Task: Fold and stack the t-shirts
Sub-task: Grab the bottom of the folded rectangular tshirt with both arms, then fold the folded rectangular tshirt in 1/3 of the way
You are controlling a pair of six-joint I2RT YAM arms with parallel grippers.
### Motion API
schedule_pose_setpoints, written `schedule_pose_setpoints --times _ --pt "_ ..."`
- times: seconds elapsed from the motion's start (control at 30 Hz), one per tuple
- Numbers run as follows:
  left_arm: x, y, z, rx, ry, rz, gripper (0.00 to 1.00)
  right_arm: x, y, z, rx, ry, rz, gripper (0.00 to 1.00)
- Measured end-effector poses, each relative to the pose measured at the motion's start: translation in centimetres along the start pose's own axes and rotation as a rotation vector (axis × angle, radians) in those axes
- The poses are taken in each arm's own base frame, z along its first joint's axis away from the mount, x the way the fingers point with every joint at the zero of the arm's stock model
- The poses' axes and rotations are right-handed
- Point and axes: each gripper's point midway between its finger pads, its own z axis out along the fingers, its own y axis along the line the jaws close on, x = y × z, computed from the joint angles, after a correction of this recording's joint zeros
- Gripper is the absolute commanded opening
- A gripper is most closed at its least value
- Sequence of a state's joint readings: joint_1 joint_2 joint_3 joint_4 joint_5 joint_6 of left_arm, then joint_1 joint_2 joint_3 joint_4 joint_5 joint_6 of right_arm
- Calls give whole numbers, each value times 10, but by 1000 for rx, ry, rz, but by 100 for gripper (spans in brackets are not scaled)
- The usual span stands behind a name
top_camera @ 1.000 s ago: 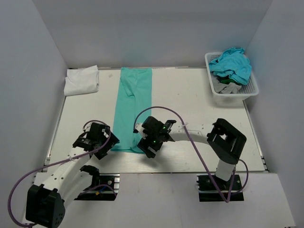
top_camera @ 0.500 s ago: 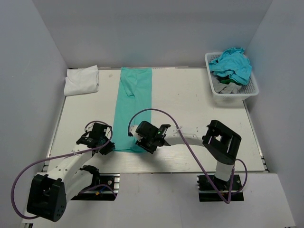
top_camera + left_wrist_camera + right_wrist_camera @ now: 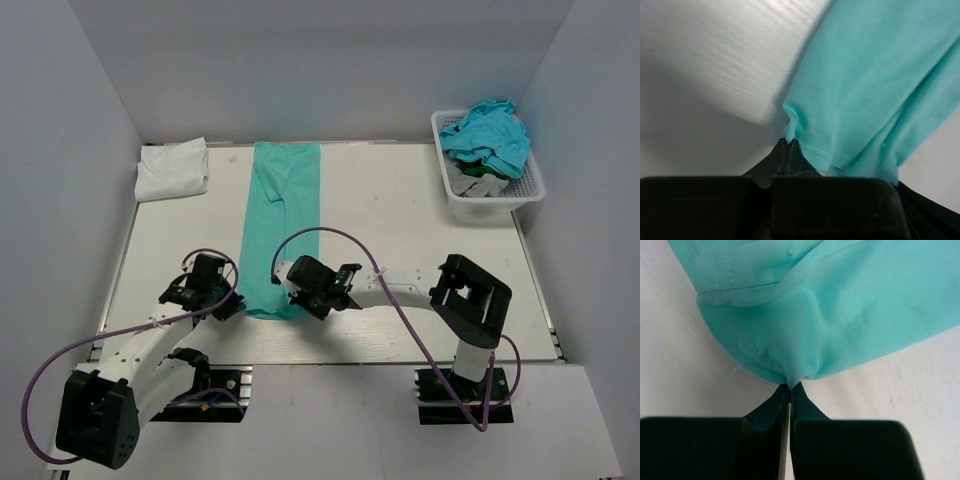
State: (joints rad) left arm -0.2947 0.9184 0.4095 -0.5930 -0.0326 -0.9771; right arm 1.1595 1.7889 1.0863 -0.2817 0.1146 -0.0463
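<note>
Two near corners of the mint t-shirt [image 3: 282, 215], a long strip running near to far on the counter [image 3: 400, 200] left of centre, are pinched: the left fingers [image 3: 776, 159] clamped tight on the near-left hem, the right fingers [image 3: 771, 409] on the near-right corner. The step in hand looks like the end-over-end fold; next, both should lift together and carry that edge toward the far end, keeping it level and taut.
</note>
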Motion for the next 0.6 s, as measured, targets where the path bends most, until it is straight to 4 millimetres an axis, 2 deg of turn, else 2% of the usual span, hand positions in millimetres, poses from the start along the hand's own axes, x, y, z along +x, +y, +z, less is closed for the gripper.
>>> schedule_pose_setpoints --times 0.13,0.27,0.6 --pt "-13 -24 -8 62 -19 0 0 -9 -14 -8 60 -38 35 0" --pt "-31 -47 -16 113 -68 0 0 -22 -38 -14 125 -77 104 0" --pt "-84 -99 -12 119 -175 21 0 -79 -125 -46 280 -224 266 0"
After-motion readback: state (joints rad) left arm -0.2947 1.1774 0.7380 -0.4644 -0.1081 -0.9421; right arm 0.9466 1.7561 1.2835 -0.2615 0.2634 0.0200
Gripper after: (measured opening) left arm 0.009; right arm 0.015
